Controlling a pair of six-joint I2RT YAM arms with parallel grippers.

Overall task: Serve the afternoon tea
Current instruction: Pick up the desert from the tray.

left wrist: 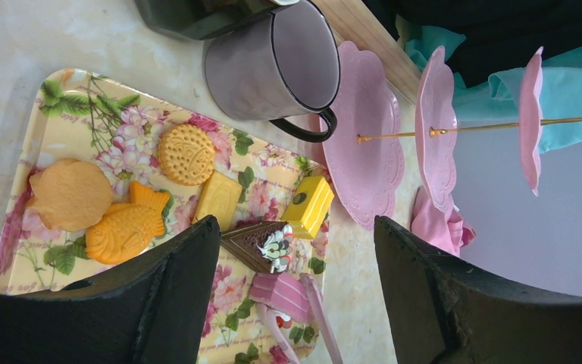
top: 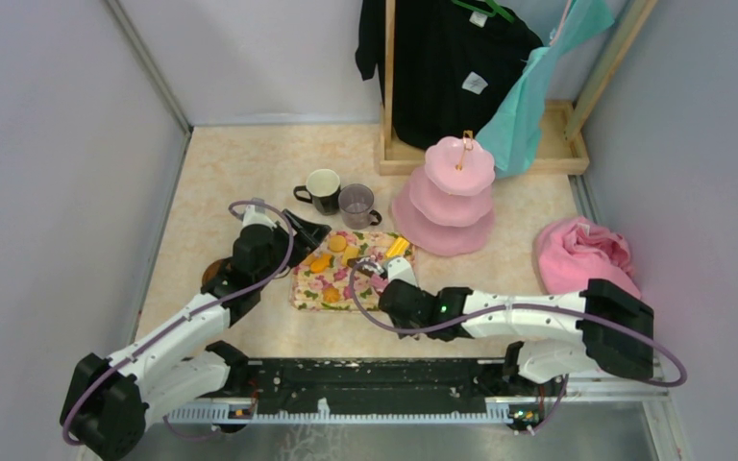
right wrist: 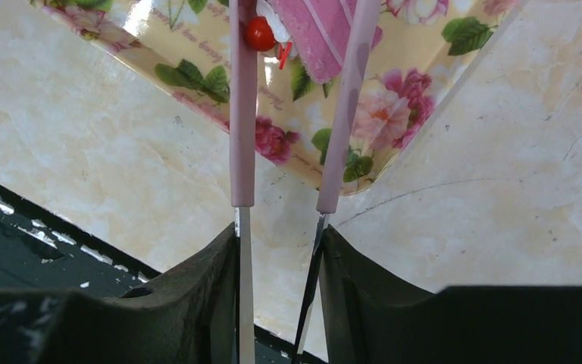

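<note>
Right tool (right wrist: 276, 235) pinches pink tongs (right wrist: 242, 114) flanking a cake slice (right wrist: 326, 30) just ahead; left tool (left wrist: 295, 224) spread; three-tier stand (top: 447, 192) beyond bare, nothing served.

Left arm (top: 178, 331): rises from its base at the near left and reaches diagonally forward and right. Left gripper (top: 300, 229) is at the tip, aimed right; jaws stand wide apart, nothing between them. Both dark fingers (left wrist: 174, 296) show in the left wrist view.

Right arm (top: 519, 312): elbow block at the far right, forearm stretched low to the left, wrist bent forward. Right gripper (top: 391, 271) points away from the bases. Its fingers (right wrist: 197, 280) are pressed in on the two handles of the tongs (right wrist: 241, 114), gripping them.
</note>
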